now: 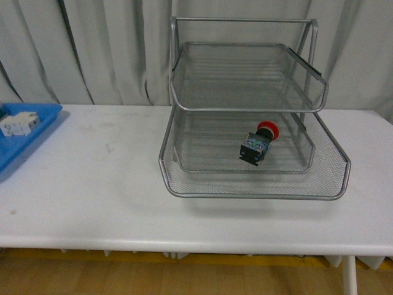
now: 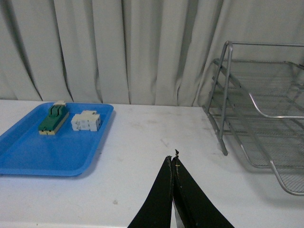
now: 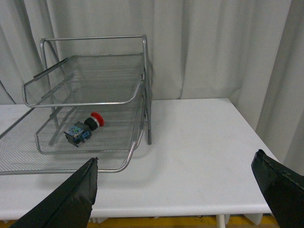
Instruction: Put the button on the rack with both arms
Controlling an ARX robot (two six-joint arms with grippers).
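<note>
The button [image 1: 260, 141], with a red cap and a dark body, lies on its side in the lower tier of the silver wire rack [image 1: 184, 92]. It also shows in the right wrist view [image 3: 84, 128], inside the rack [image 3: 137, 90]. My left gripper [image 2: 173, 161] is shut and empty above the white table, left of the rack [image 2: 228, 95]. My right gripper [image 3: 175, 164] is wide open and empty above the table, off to the rack's right side. Neither arm shows in the front view.
A flat blue tray [image 2: 28, 152] sits at the table's left end with a green-topped block [image 2: 53, 118] and a white block [image 2: 86, 121] on it; it shows in the front view too [image 1: 43, 126]. Grey curtains hang behind the table.
</note>
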